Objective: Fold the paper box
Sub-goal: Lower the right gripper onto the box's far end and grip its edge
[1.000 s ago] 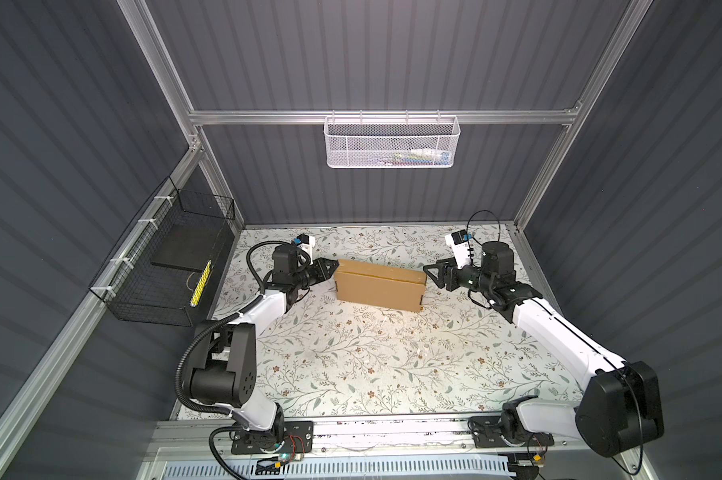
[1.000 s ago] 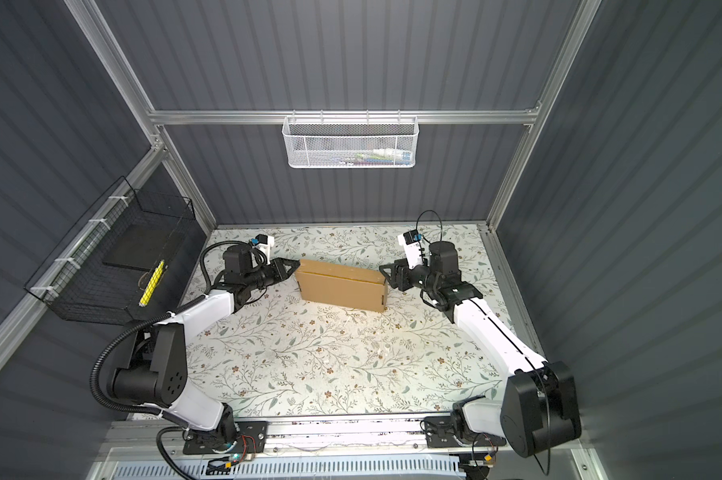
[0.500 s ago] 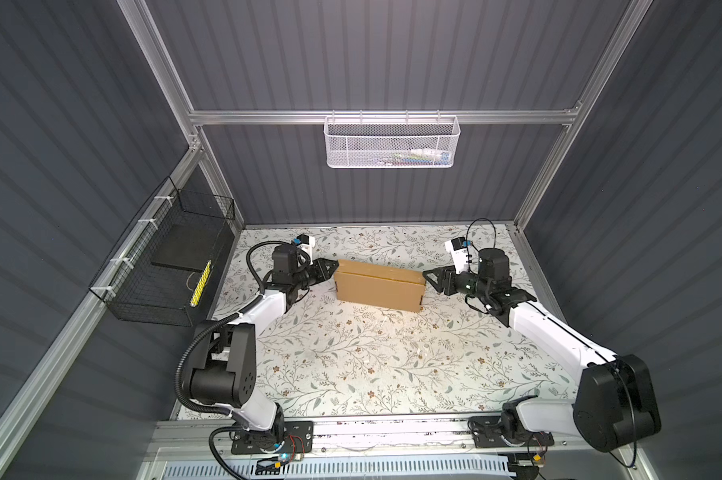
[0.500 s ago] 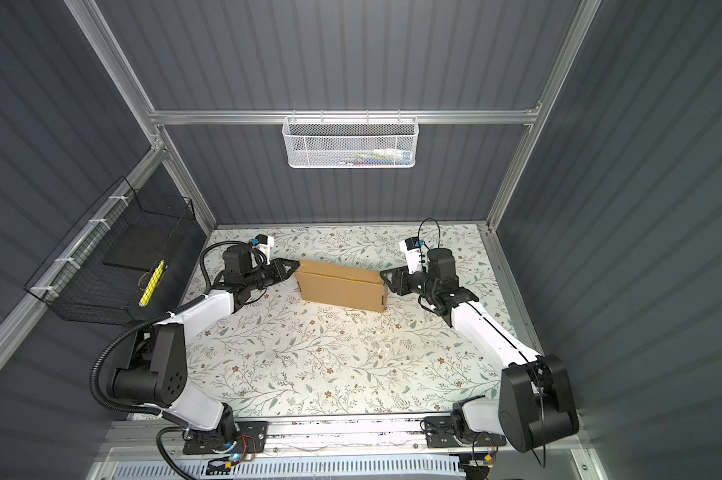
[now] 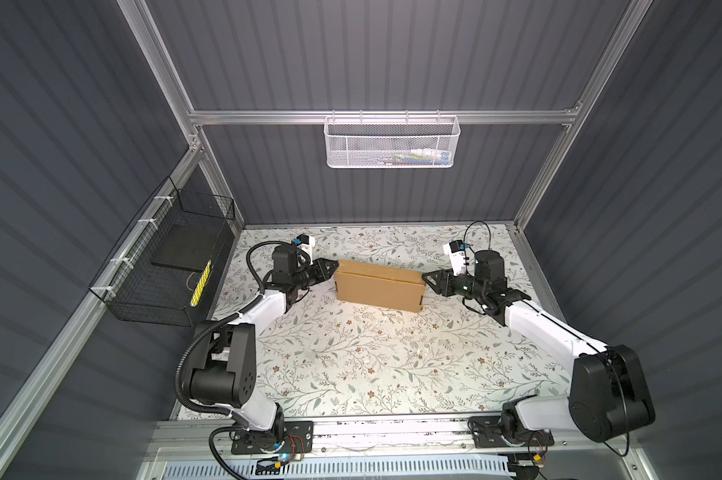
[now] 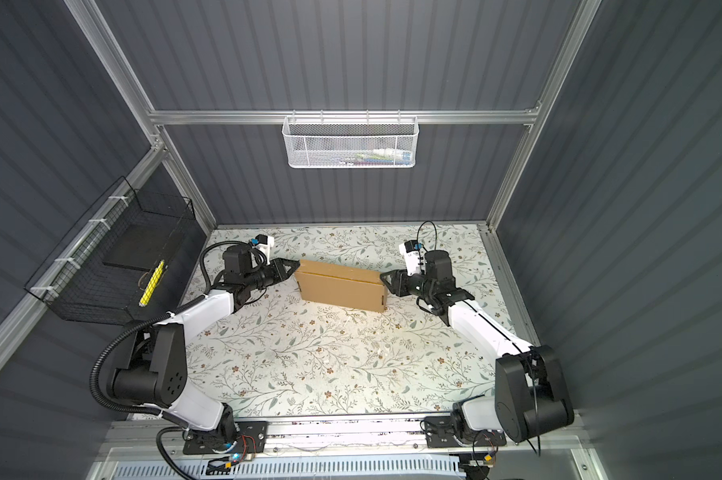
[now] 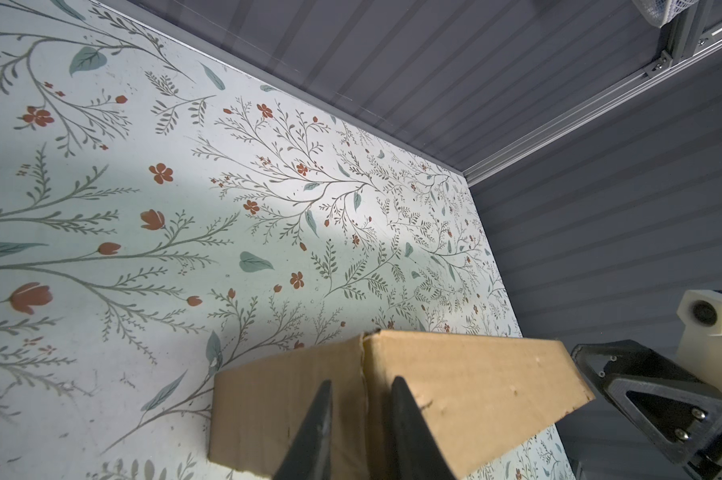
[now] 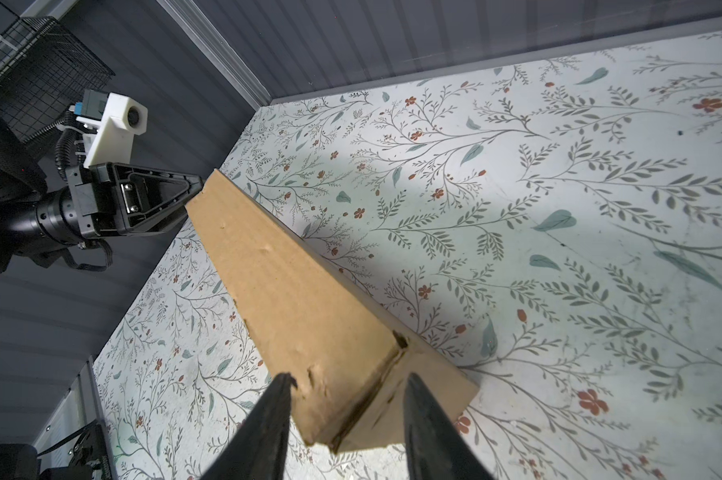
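closed plain brown box (image 5: 378, 284), long axis about 10 to 4 o'clock in both top views. left gripper (image 5: 333, 265) fingers nearly together at its end, grip unclear; right gripper (image 5: 425, 278) fingers half apart.

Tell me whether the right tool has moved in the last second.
Yes, slightly: the right tool has sunk toward the floral table, staying at the right end of the brown cardboard box.

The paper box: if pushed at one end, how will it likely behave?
Probably stiff: the paper box shows flat faces and straight edges. Likely light for its size, being plain corrugated cardboard; contents unseen. Pushed at one end, it would probably slide or pivot on the smooth table.
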`<state>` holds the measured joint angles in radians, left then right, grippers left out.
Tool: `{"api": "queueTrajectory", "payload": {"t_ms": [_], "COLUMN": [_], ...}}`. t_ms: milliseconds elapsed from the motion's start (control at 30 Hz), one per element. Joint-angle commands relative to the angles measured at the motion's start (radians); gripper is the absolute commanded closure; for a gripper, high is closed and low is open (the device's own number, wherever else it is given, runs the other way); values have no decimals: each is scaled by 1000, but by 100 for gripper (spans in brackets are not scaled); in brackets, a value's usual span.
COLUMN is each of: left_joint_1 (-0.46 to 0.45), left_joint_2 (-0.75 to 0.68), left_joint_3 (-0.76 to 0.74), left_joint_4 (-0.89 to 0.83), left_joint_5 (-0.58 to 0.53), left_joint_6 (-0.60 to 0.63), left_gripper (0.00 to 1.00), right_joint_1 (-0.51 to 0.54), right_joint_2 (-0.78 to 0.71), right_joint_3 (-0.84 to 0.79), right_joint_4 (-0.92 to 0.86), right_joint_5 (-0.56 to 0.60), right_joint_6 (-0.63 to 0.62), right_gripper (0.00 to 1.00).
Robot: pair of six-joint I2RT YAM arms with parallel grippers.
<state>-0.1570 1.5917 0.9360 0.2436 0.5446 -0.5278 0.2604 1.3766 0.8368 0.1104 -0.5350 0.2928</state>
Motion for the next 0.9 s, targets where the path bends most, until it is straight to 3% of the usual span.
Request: {"api": "queueTrajectory", "payload": {"t_ms": [0, 400, 867], "left_joint_1": [5, 5, 5], "left_joint_2": [11, 15, 13], "left_joint_3": [-6, -9, -26], "left_joint_4": [-104, -104, -101], "left_joint_5": [-11, -11, -12], "left_joint_6": [23, 22, 20], "left_gripper": [75, 75, 75], "right_joint_1": [-4, -8, -30], "right_joint_2": [16, 50, 94], "right_joint_3": [-17, -53, -88], "right_joint_4": [27, 58, 81], "right_joint_5": [3, 10, 8], "right_joint_6": [11, 20, 19], "right_gripper": [54, 57, 66]}}
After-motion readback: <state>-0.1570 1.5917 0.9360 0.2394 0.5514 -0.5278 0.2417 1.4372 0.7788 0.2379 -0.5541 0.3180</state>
